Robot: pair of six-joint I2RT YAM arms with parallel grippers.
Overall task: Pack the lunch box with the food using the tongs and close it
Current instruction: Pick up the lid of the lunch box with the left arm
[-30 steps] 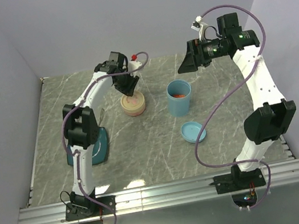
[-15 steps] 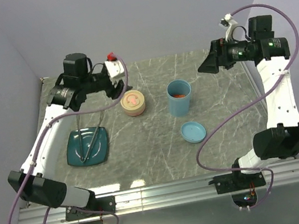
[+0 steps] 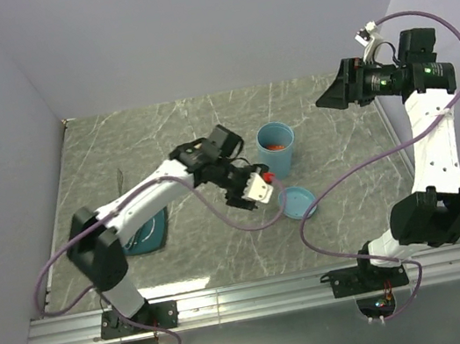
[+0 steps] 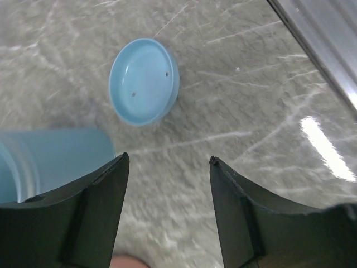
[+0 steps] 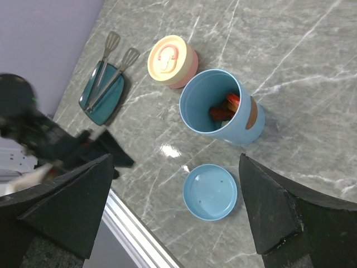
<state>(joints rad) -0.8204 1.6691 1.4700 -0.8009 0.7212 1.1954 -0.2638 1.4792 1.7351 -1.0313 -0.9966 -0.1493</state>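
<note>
Red-orange food (image 5: 226, 107) is seen at the bottom of the open blue lunch box (image 5: 234, 134), which is stood upright near the middle of the table (image 3: 226, 253). Its lid (image 5: 210, 191) is laid flat just beside it, toward the near edge. The tongs (image 5: 109, 70) are laid across the teal plate (image 5: 111, 97) by the left edge, near a closed peach tub (image 5: 172, 60). The left gripper (image 4: 168, 159) is held near the lid, jaws parted and empty. The right gripper (image 5: 177, 162) is held high toward the far right corner, jaws spread wide and empty.

Left end effector (image 4: 168, 161) and right end effector (image 5: 175, 161) gape.
</note>
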